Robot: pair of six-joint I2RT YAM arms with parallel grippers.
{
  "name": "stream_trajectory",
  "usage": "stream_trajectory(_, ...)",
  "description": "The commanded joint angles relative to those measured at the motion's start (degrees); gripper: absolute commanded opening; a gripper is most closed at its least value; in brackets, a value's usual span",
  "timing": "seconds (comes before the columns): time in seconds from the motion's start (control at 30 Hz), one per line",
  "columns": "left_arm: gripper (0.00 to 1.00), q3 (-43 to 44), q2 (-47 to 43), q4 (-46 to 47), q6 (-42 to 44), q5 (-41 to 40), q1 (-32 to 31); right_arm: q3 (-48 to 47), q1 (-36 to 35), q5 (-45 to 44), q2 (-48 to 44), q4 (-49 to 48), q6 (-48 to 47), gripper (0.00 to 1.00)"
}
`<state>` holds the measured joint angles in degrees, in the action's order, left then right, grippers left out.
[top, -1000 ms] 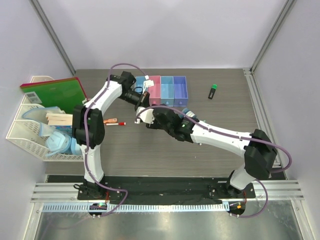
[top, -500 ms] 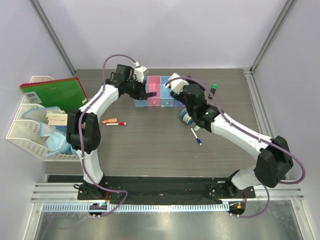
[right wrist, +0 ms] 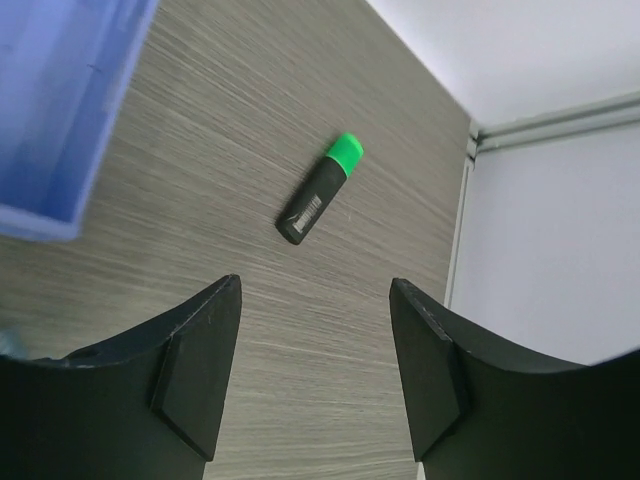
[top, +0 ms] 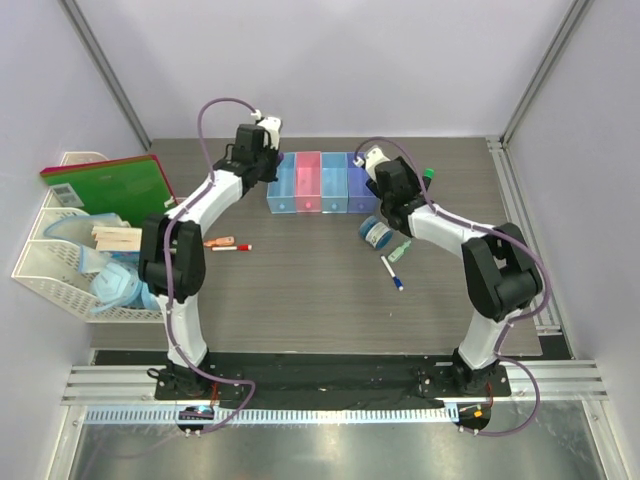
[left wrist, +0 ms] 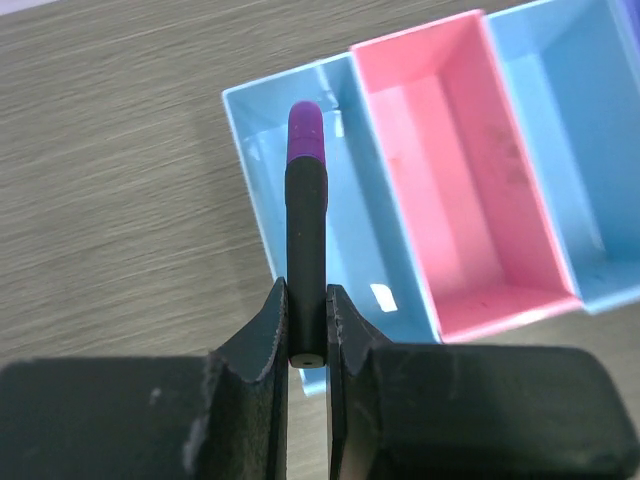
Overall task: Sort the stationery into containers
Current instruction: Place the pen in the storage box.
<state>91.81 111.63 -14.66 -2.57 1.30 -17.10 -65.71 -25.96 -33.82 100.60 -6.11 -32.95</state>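
left wrist, my fingers: my left gripper (left wrist: 308,315) is closed tight on the black body of the purple-end highlighter (left wrist: 307,200).
left wrist, where it is: the highlighter hangs over the leftmost light blue bin (left wrist: 262,170) of the row of bins (left wrist: 352,60), not yet released.
left wrist, bins: this bin and the pink bin (left wrist: 470,200) beside it look empty.
right wrist, my fingers: my right gripper (right wrist: 312,295) is spread wide and has hold of nothing.
right wrist, ahead: the green-cap highlighter (right wrist: 320,190) lies flat, well apart from the right end of the row, past the purple-blue bin (right wrist: 60,120).
top external, unsorted: the blue jar (top: 376,233), the tiny bottle (top: 401,248) and the blue-cap marker (top: 391,272) lie in front of the row's right end. The red-cap marker (top: 230,247) lies in front of its left end.
top external, progress: I judge it an early stage. No item shows inside the row, and the first drop is about to come.
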Motion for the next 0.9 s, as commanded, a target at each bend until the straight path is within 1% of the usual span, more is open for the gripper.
stream_trajectory(0.0,0.0,1.09,3.94,3.93,0.46,-9.64,-1.88,-5.55,3.27,-2.64,3.54,-4.44,4.55,0.65)
stream_trajectory(0.03,0.0,1.09,4.99,3.93,0.81,-11.48,-2.32,-6.26,4.15,-3.0,4.6,-4.26,6.21,0.65)
stream_trajectory(0.13,0.0,1.18,6.31,3.93,2.3,-13.25,-3.99,-9.16,5.73,-3.61,7.06,-3.03,8.59,0.64)
stream_trajectory(0.3,0.0,2.41,7.89,2.71,3.71,-13.96,-5.48,-13.9,7.67,-5.1,10.23,-0.75,10.8,0.64)
stream_trajectory(0.33,0.02,2.76,8.16,2.27,3.54,-13.96,-5.66,-14.61,8.02,-5.11,10.93,-0.49,11.06,0.64)
stream_trajectory(0.4,0.1,3.02,8.86,1.3,3.62,-14.04,-5.83,-16.98,9.43,-4.41,12.94,1.27,12.2,0.64)
stream_trajectory(0.43,0.22,2.94,8.86,1.03,3.54,-13.87,-5.75,-18.04,9.87,-3.63,13.57,2.23,12.73,0.64)
stream_trajectory(0.5,0.34,2.67,8.95,0.51,3.45,-13.61,-5.75,-21.46,11.54,-2.4,15.76,5.57,15.53,0.64)
stream_trajectory(0.6,0.38,2.23,8.6,0.15,3.19,-13.26,-5.75,-26.12,13.82,0.86,18.83,10.84,19.66,0.64)
stream_trajectory(0.67,0.48,1.97,8.34,-0.11,3.01,-12.9,-5.75,-29.62,14.96,2.96,20.86,14.09,21.6,0.63)
stream_trajectory(0.73,0.53,2.14,8.07,-0.64,2.92,-12.81,-5.84,-32.18,16.55,4.64,23.92,16.29,24.32,0.63)
stream_trajectory(0.77,0.54,2.32,7.81,-0.99,2.92,-12.81,-5.84,-34.37,17.33,6.12,24.81,18.22,25.12,0.63)
stream_trajectory(0.87,0.55,2.23,6.76,-1.52,2.92,-12.9,-5.84,-37.03,18.04,8.24,27.89,20.7,27.67,0.62)
